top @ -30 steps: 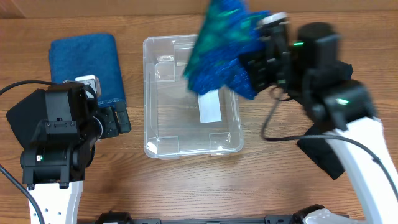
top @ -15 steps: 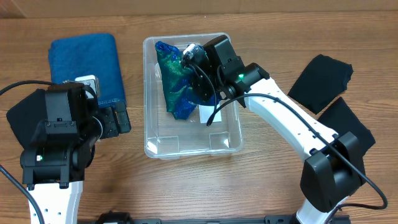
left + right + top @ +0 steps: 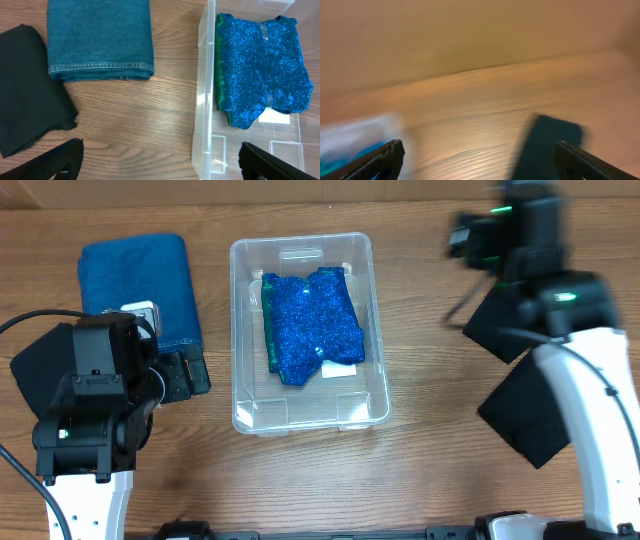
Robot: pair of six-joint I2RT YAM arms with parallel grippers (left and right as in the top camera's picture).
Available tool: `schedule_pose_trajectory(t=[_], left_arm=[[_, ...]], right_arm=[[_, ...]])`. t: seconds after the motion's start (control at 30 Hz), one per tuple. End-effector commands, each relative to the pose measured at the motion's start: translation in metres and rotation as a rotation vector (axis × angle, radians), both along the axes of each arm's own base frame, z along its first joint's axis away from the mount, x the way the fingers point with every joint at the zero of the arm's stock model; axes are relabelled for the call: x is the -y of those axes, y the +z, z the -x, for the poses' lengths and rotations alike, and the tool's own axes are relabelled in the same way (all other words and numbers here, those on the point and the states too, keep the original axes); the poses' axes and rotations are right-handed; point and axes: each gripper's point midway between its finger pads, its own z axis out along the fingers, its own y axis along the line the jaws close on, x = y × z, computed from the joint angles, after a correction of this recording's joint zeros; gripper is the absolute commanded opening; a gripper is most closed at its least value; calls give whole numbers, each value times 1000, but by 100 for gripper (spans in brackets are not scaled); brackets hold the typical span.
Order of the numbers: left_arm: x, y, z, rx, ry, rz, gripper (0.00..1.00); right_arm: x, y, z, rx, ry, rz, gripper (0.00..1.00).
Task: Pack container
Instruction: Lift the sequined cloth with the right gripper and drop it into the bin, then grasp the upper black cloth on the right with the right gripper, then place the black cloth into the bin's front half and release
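- The container [image 3: 239,330] is being shown at the centre of the overhead frame, resting on the desk [image 3: 420,480], with a white label [image 3: 345,370] partly showing on its bottom.
- A sparkly blue cloth [image 3: 310,328] is being kept inside it, spread flat over most of the floor.
- The left gripper [image 3: 160,157] is being held wide apart, nothing grasped, at the lower left beside folded denim [image 3: 140,280].
- The right gripper [image 3: 477,157], blurred at the upper right, is being held wide apart and empty, near a black cloth [image 3: 488,330].
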Motion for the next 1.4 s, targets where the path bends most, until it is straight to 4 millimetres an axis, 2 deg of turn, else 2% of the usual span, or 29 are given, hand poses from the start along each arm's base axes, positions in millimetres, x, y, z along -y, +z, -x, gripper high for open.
schedule_pose_trajectory(t=[0.0, 0.1, 0.17, 0.2, 0.3, 0.4, 0.43, 0.53, 0.67, 0.7, 0.77, 0.8, 0.83, 0.9, 1.0, 1.03, 1.07, 1.13, 1.17, 1.2, 1.27, 1.33, 1.37], left_arm=[[-2, 8, -2, 22, 18, 4, 100], [-2, 8, -2, 22, 18, 4, 100], [-2, 8, -2, 21, 18, 4, 100], [-2, 8, -3, 22, 18, 4, 100], [-2, 8, -2, 21, 18, 5, 100], [-2, 9, -3, 23, 21, 6, 100], [-2, 9, -3, 23, 21, 6, 100], [-2, 9, -3, 25, 21, 6, 100], [-2, 9, -3, 25, 21, 6, 100], [-2, 9, -3, 25, 21, 6, 100], [-2, 9, -3, 25, 21, 6, 100], [-2, 9, -3, 25, 20, 6, 100], [-2, 9, -3, 25, 20, 6, 100], [-2, 9, -3, 25, 20, 6, 100], [-2, 9, -3, 24, 20, 6, 100], [-2, 9, -3, 24, 20, 6, 100], [-2, 9, -3, 24, 20, 6, 100], [-2, 9, -3, 24, 20, 6, 100], [-2, 9, -3, 24, 20, 6, 100], [-2, 9, -3, 24, 20, 6, 100], [-2, 8, -3, 22, 20, 5, 100], [-2, 8, -3, 22, 20, 5, 100], [-2, 8, -3, 22, 20, 6, 100]], right_arm=[[96, -75, 0, -200, -179, -189, 100], [164, -131, 6, -311, -303, -304, 100], [195, -175, 10, -380, -350, -397, 100], [202, -193, 9, -406, -342, -423, 100], [208, -241, 6, -478, -302, -483, 100], [200, -281, -4, -523, -236, -511, 100], [193, -291, -10, -525, -194, -523, 100], [187, -305, -19, -524, -167, -531, 100], [176, -338, -17, -585, -157, -552, 100], [172, -341, -17, -596, -152, -553, 92], [166, -341, -20, -598, -137, -551, 38], [163, -339, -20, -599, -132, -550, 11], [160, -336, -20, -601, -127, -549, 4], [150, -312, -29, -561, -84, -571, 4], [128, -231, -50, -414, 23, -561, 4], [113, -191, -55, -347, 97, -519, 4], [91, -151, -57, -283, 185, -474, 4], [45, -87, -50, -186, 342, -374, 4], [4, -52, -38, -133, 480, -283, 4], [-28, -31, -25, -98, 589, -216, 4], [-87, -5, 5, -66, 752, -70, 4], [-139, -2, 39, -92, 895, 105, 4], [-165, -11, 56, -129, 975, 195, 4]])
